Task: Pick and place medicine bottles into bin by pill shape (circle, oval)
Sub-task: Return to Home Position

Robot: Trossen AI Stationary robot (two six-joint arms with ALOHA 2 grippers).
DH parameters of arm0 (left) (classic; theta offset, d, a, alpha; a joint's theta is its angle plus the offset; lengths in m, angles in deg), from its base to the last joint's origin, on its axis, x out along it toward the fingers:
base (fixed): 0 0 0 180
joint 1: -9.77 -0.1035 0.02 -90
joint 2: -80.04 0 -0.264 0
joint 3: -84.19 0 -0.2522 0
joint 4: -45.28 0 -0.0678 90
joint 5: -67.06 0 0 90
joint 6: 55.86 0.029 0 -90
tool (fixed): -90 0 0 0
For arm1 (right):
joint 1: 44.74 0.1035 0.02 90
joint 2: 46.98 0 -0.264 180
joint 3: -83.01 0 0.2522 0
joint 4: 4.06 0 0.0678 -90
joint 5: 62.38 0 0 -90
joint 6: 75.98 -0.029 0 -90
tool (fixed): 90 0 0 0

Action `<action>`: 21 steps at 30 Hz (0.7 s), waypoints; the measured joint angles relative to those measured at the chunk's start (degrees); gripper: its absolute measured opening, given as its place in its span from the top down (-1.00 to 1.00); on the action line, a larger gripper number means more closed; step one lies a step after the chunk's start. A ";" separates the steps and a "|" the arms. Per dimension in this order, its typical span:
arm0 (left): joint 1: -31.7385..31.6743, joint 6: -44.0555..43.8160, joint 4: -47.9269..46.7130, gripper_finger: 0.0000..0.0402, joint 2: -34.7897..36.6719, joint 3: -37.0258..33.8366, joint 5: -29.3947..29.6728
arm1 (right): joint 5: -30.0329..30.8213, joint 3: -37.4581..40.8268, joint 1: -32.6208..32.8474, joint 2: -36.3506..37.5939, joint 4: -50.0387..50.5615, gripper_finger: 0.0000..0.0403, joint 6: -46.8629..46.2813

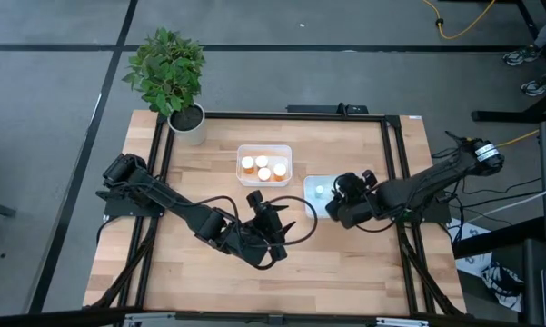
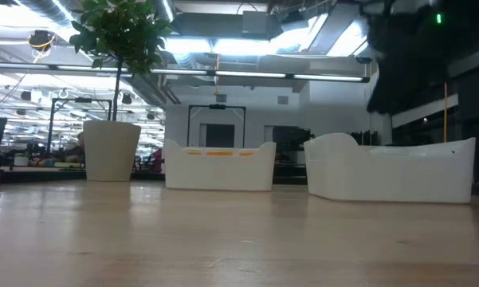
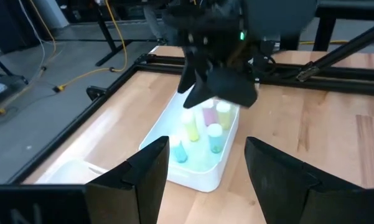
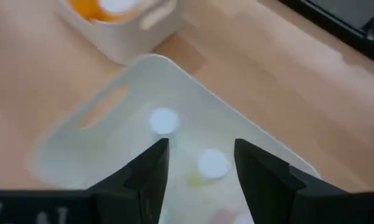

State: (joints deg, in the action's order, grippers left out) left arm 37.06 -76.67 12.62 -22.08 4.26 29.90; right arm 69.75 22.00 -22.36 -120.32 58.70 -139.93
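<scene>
Several orange bottles with white caps (image 1: 263, 166) stand in a white tray (image 1: 263, 150) at the table's far middle. A second white tray (image 1: 312, 182) to its right holds several pastel bottles (image 3: 202, 127) in green, teal, purple and yellow, standing upright; two of their white caps (image 4: 163, 120) show in the right wrist view. My right gripper (image 1: 339, 189) hovers open and empty above this tray (image 4: 99, 106). My left gripper (image 1: 268, 209) is open and empty over the table's middle, near the pastel tray's (image 3: 193, 180) left side.
A potted plant (image 1: 168, 77) stands at the table's far left corner. A black frame (image 1: 282, 115) borders the wooden table. Bare wood lies along the near half of the table (image 1: 282, 282). In the low view both trays (image 2: 219, 166) (image 2: 390, 171) stand side by side.
</scene>
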 joint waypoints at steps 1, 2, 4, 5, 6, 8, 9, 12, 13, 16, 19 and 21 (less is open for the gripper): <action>0.00 0.63 0.02 -0.02 0.00 0.00 0.01 | -0.93 -1.84 0.02 0.00 1.30 0.09 0.01; 0.13 1.38 0.02 -0.02 0.00 0.00 0.01 | -2.52 -3.72 0.02 0.00 2.37 0.09 0.19; 0.32 2.54 0.02 -0.02 0.00 0.00 0.02 | -6.12 -7.15 0.02 0.04 3.65 0.09 1.47; 0.37 3.28 0.02 -0.02 0.00 0.00 0.01 | -7.77 -8.60 0.02 0.04 3.54 0.09 1.71; 0.37 3.82 0.02 -0.02 0.00 0.00 0.00 | -9.06 -9.95 0.02 0.04 3.36 0.09 2.74; 0.37 4.81 0.02 -0.02 0.00 0.00 0.00 | -10.18 -12.11 0.02 0.07 2.39 0.09 5.51; 0.39 4.91 0.02 -0.02 0.00 0.00 0.00 | -10.25 -12.75 0.06 0.07 1.32 0.09 5.78; 0.39 4.22 0.02 -0.02 -0.02 0.00 -0.13 | -11.64 -13.58 0.70 0.07 -1.63 0.09 10.16; 0.38 3.84 -0.68 -0.02 -0.02 0.06 -1.25 | -12.27 -13.62 0.98 0.07 -2.40 0.09 13.32; -0.20 2.90 -7.97 -0.02 0.92 0.06 -9.51 | -12.41 -13.63 2.22 0.26 -1.64 0.09 17.82; -1.53 -4.09 -15.79 -0.02 3.79 0.04 -15.05 | -11.96 -13.63 3.33 1.97 0.58 0.09 18.23; -2.33 -6.43 -21.61 -0.02 6.06 0.04 -14.30 | -10.78 -13.44 4.37 4.32 1.02 0.09 19.40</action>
State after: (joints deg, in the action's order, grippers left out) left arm 34.73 -83.10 -8.98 -16.03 4.30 15.60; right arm 58.97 8.56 -17.99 -116.00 59.73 -120.53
